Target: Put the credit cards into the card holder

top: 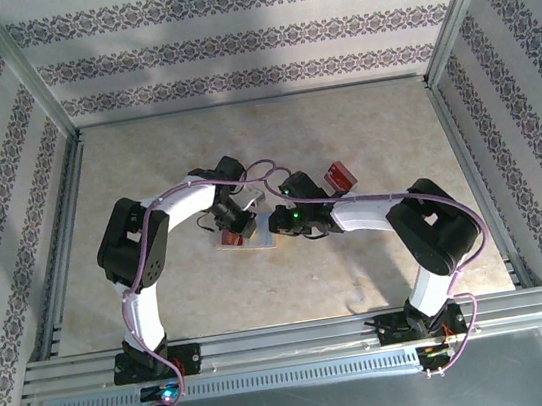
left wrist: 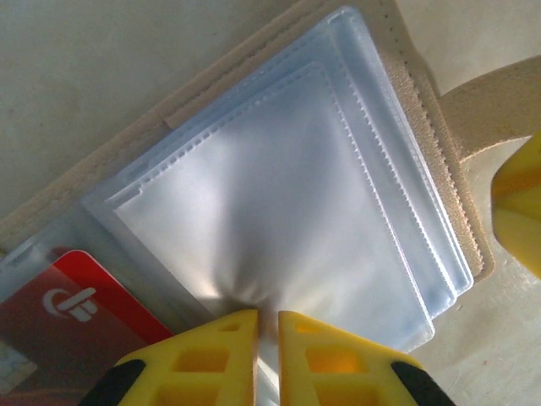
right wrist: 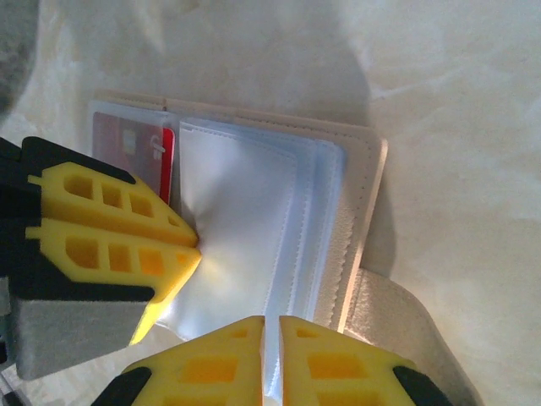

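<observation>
The tan card holder (top: 254,241) lies open mid-table between both arms, its cover (left wrist: 439,152) and closing tab on the stone surface. My left gripper (left wrist: 268,315) is shut on the near edge of a clear sleeve (left wrist: 279,203), which puckers at the fingertips. My right gripper (right wrist: 271,320) is nearly shut on nothing, just off the holder's edge by the closing tab. The left gripper (right wrist: 199,249) comes in from the left there. One red credit card (left wrist: 76,313) sits inside a sleeve on the holder's other half (right wrist: 127,148). Another red credit card (top: 338,175) lies on the table behind the right arm.
The right gripper's yellow finger (left wrist: 520,211) shows beside the closing tab (left wrist: 486,110). Metal frame rails (top: 270,342) border the table at the near edge and sides, with patterned walls behind. Bare stone surface (top: 242,136) stretches beyond the holder.
</observation>
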Tool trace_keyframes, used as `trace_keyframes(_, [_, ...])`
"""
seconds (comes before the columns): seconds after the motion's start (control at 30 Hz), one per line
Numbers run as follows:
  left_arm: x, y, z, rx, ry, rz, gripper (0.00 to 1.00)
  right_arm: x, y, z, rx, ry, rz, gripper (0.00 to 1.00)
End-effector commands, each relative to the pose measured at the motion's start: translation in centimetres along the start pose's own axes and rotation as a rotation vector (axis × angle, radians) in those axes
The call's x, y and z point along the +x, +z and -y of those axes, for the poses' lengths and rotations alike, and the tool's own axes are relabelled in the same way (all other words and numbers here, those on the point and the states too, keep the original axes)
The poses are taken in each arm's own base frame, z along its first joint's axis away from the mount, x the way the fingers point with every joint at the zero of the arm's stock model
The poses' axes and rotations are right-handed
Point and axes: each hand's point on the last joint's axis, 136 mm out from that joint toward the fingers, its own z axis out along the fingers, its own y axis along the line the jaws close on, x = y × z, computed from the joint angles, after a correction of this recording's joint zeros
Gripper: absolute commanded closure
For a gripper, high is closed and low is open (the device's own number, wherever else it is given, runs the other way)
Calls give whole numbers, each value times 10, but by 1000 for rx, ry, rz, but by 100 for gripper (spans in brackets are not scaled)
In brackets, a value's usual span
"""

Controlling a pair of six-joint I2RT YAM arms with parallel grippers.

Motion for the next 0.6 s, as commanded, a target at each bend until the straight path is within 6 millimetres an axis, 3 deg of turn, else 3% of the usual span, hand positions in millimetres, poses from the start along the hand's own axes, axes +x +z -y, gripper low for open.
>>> trace_keyframes(0.0, [17, 8, -10, 7, -37, -54, 89, -12, -2, -15, -66, 11, 24, 86])
trace_keyframes(0.57, [19, 15, -16, 39, -70, -55, 89, 13, 24, -7, -110, 88, -39, 76])
